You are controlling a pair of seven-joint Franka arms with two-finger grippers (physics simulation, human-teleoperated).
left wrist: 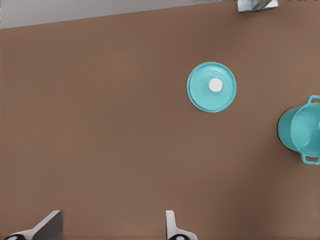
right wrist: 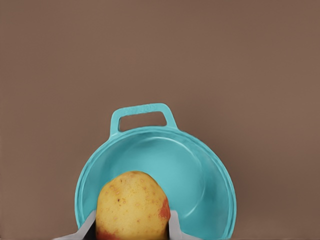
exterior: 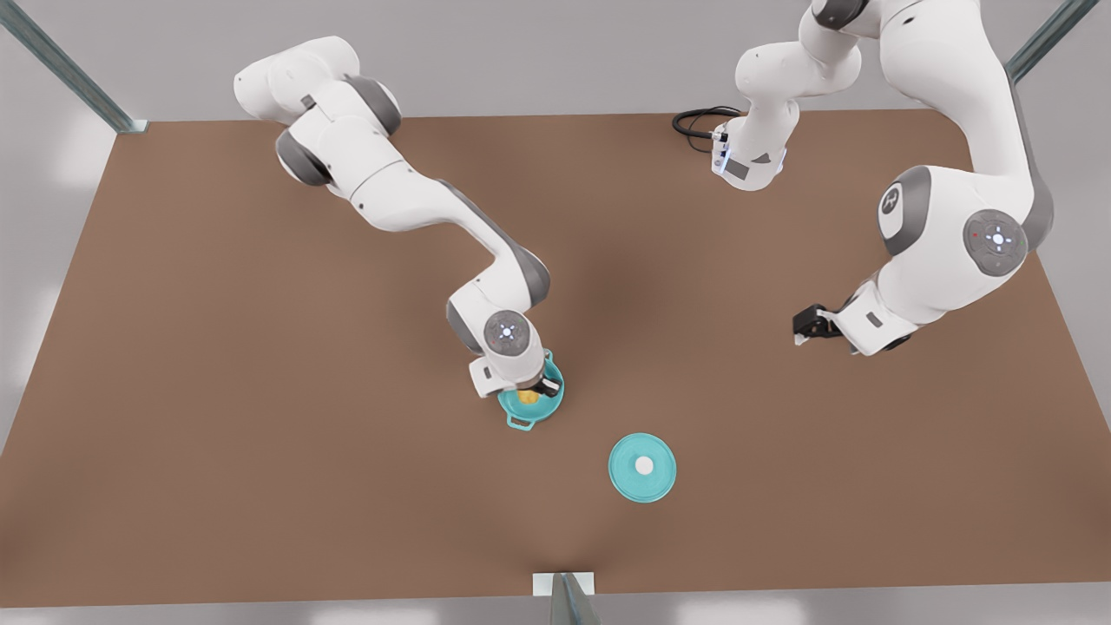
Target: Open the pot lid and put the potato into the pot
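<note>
The pot lid (exterior: pixel 642 467) is already off, lying flat on the table (exterior: pixel 260 434) well apart from the pot (exterior: pixel 531 401). My right gripper (exterior: pixel 531 391) hangs over the open pot, fingers closed on the potato (right wrist: pixel 132 205). Letting it go is what remains, I judge. My left gripper (exterior: pixel 805 327) waits off to the front view's right, fingers spread and empty.

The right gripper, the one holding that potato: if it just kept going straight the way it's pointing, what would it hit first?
Most likely the pot. The right gripper, shut on the potato, points down over the pot's open mouth, so the potato would probably meet the teal inside first. How far above the bottom it hangs is hard to judge. The pot lid lies aside on the table.
</note>
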